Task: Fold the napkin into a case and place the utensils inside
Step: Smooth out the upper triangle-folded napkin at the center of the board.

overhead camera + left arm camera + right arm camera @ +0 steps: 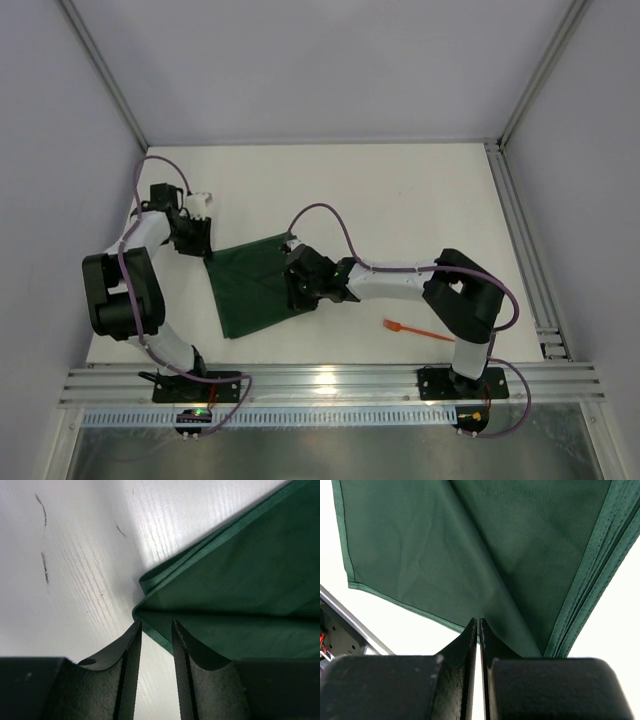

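1. Your right gripper (pixel 478 622) has its jaws pressed together at the right edge of the napkin (pixel 250 290). A hem of the cloth runs in to the fingertips, so I judge it is clamped on a thin layer, held so that side can be lifted or drawn over.
2. Your left gripper (pixel 156 625) sits low at the napkin's far-left corner with its jaws a little apart. The corner lies just past the tips and nothing is gripped. It looks placed to catch or pin that corner while the other side moves.
3. The napkin lies partly folded on the table (pixel 400 200) between the two grippers, with stacked hems along one edge. The folding looks unfinished.
4. One orange utensil (pixel 415 330) lies to the right, well apart from the cloth and likely out of the fold's way. I can't see a second.
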`<control>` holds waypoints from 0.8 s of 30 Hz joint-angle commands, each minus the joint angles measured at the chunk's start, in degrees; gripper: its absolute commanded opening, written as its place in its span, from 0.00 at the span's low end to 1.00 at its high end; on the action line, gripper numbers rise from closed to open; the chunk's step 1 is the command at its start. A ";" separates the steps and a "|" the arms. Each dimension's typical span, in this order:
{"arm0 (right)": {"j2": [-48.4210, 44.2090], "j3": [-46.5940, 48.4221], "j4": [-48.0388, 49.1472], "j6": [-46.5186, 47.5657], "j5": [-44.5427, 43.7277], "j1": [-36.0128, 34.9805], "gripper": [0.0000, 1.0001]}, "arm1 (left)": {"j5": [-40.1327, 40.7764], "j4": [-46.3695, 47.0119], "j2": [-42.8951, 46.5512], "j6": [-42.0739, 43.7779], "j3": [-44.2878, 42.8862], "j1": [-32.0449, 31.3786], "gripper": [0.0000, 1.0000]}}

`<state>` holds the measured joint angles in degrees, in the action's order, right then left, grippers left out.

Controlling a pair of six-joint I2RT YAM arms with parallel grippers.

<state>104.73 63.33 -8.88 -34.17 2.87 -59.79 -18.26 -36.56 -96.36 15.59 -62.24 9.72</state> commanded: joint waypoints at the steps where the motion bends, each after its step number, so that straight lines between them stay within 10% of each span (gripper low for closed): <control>1: -0.31 -0.14 2.82 -1.86 -0.68 -0.33 0.07 | -2.65 -2.73 5.90 1.80 -2.10 -0.14 0.33; 24: 1.10 1.53 3.26 -4.50 0.91 -0.15 0.06 | 2.96 -13.46 14.62 13.15 12.93 -13.41 0.36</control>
<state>108.05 63.40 -6.90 -37.71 4.19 -59.83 -18.63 -50.68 -83.22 27.07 -49.91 -3.42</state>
